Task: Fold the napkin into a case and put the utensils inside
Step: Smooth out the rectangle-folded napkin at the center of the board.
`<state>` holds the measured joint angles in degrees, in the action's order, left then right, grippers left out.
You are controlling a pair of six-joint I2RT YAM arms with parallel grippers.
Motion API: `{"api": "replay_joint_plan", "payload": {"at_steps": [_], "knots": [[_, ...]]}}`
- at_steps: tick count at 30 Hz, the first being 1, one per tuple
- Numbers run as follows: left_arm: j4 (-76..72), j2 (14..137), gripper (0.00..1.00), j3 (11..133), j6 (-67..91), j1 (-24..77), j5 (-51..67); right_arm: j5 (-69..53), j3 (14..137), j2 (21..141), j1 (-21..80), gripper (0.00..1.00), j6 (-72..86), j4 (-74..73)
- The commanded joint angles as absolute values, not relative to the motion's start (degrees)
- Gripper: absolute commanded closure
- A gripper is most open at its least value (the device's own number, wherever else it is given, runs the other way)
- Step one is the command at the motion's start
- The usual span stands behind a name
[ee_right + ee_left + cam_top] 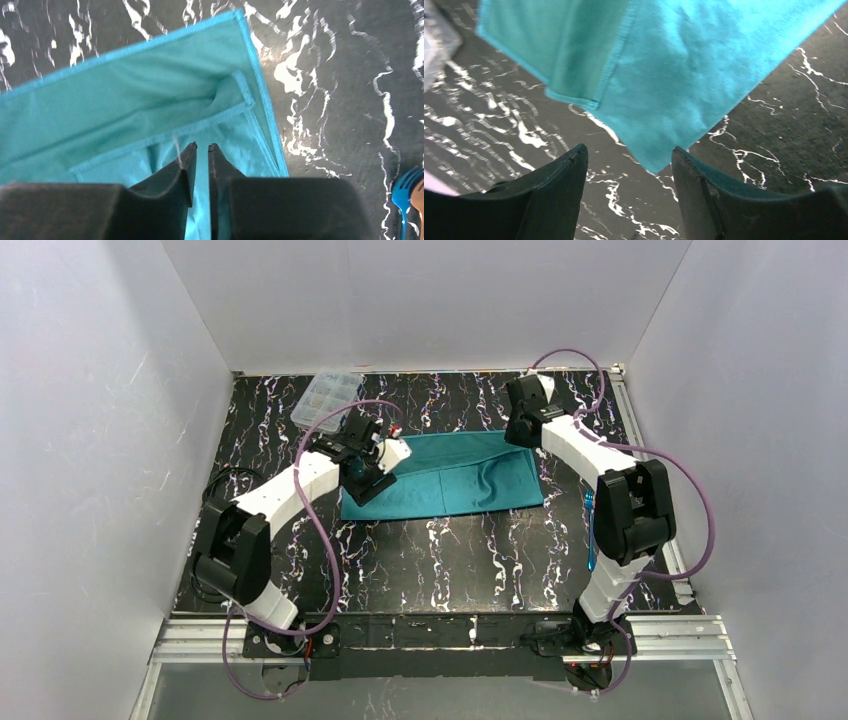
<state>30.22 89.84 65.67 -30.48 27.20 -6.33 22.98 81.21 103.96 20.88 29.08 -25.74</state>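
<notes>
Teal-green cloth napkin (470,475): from above, its near-left corner is under my left gripper (629,152). My left wrist view cuts it at the top edge, my right wrist view at the left edge.
Clear plastic compartment box (436,40): a blurred sliver at the left edge of my left wrist view; its contents are too small to tell from above.
Iridescent metal utensils (406,197): cropped by the lower-right corner of my right wrist view, only part of a blue fork and of a copper-coloured utensil show. I cannot tell their number.
My right gripper (202,146): from above, its fingertips are hidden beneath the wrist.

Matt cloth napkin (450,475) on smooth marbled table (450,552)
</notes>
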Motion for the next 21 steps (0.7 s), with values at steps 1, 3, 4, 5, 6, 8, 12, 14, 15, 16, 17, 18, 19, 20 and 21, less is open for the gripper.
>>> {"api": "replay_joint_plan", "payload": {"at_steps": [1,3,4,5,6,8,12,14,15,16,17,18,19,20,21], "knots": [[35.2,92.5,0.43,65.8,-30.7,27.8,-1.3,10.2,75.4,101.2,20.0,0.85,26.9,-20.3],[36.9,94.0,0.47,66.8,-30.6,27.8,0.8,8.3,74.8,101.7,19.9,0.97,26.5,-21.2],[37.5,94.6,0.5,67.2,-30.7,27.8,1.9,7.7,74.5,102.0,19.7,0.98,26.2,-21.6],[37.9,95.3,0.51,67.6,-30.7,27.8,2.3,7.5,74.2,102.4,19.6,0.99,26.1,-21.5],[38.0,95.9,0.52,67.7,-30.6,27.8,2.4,7.8,74.0,102.7,19.5,0.99,26.0,-21.6],[37.6,97.0,0.53,68.1,-30.6,27.8,1.8,8.2,74.1,103.4,18.8,0.99,25.8,-21.4],[35.8,98.5,0.52,69.2,-31.1,27.8,-1.4,8.0,76.3,105.9,17.1,0.99,25.6,-21.3],[35.5,99.3,0.52,69.9,-32.1,27.8,-2.6,8.2,78.2,107.5,16.3,0.99,25.4,-22.1],[35.5,99.8,0.51,70.3,-32.5,27.8,-3.1,8.2,79.1,108.4,16.0,0.98,25.3,-22.3],[35.2,100.5,0.51,70.5,-32.8,27.8,-3.6,8.2,80.2,109.2,15.8,0.98,25.1,-22.5],[34.8,101.0,0.51,70.6,-33.3,27.8,-4.7,8.1,81.0,110.0,15.6,0.98,25.0,-22.6],[34.2,101.6,0.51,70.7,-33.6,27.8,-6.0,8.3,81.6,110.7,15.5,0.98,24.9,-22.7],[33.5,102.1,0.51,70.9,-33.9,27.8,-7.2,8.4,82.3,111.3,15.4,0.98,24.9,-22.8],[32.8,102.5,0.51,70.9,-34.1,27.8,-8.7,8.5,82.8,111.8,15.3,0.98,24.9,-22.8],[32.1,102.8,0.51,71.0,-34.3,27.8,-9.7,8.6,83.3,112.2,15.3,0.98,24.8,-22.7]]}}
